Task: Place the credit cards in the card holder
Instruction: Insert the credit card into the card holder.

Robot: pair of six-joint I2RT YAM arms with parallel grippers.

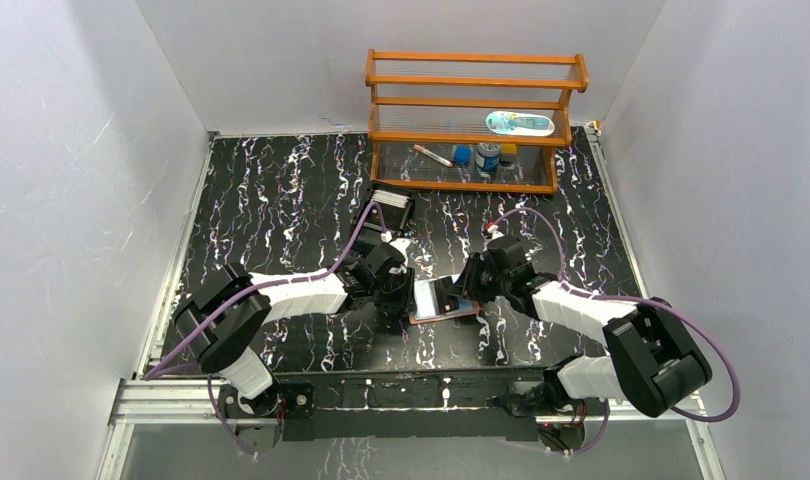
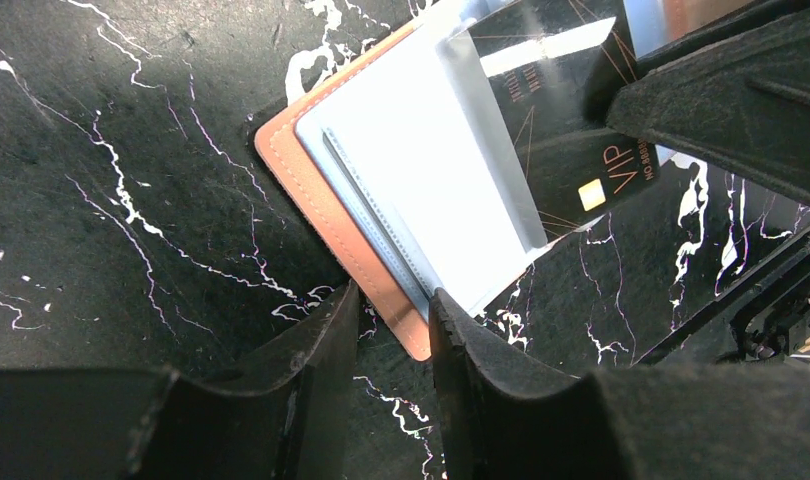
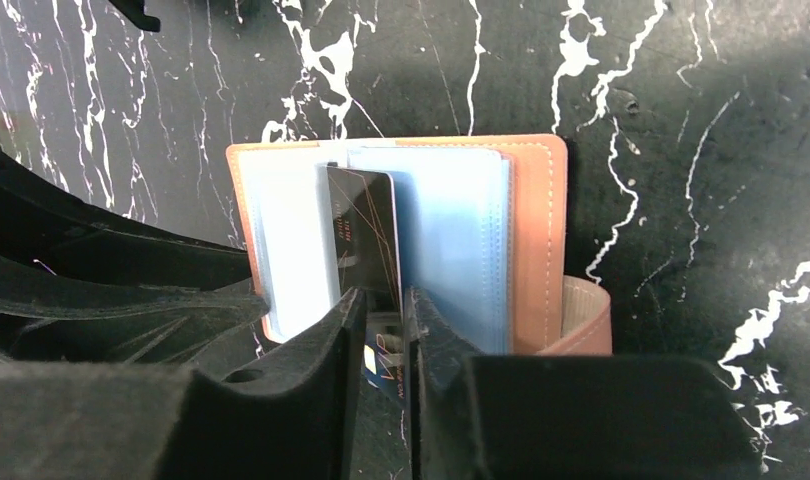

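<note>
Black white-veined counter point(image 1: 281, 200), white walls point(image 1: 81, 150); left gripper point(image 2: 393, 310) pinches the open card holder point(image 2: 281, 150), right gripper point(image 3: 379, 305) beside it pinches a black card point(image 3: 366, 220)

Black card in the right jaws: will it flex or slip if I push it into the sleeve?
Probably stiff: the black card looks flat, unbent in the right gripper. Its glossy face may slip. The card holder looks thin and light, so it could slide when pushed.
</note>
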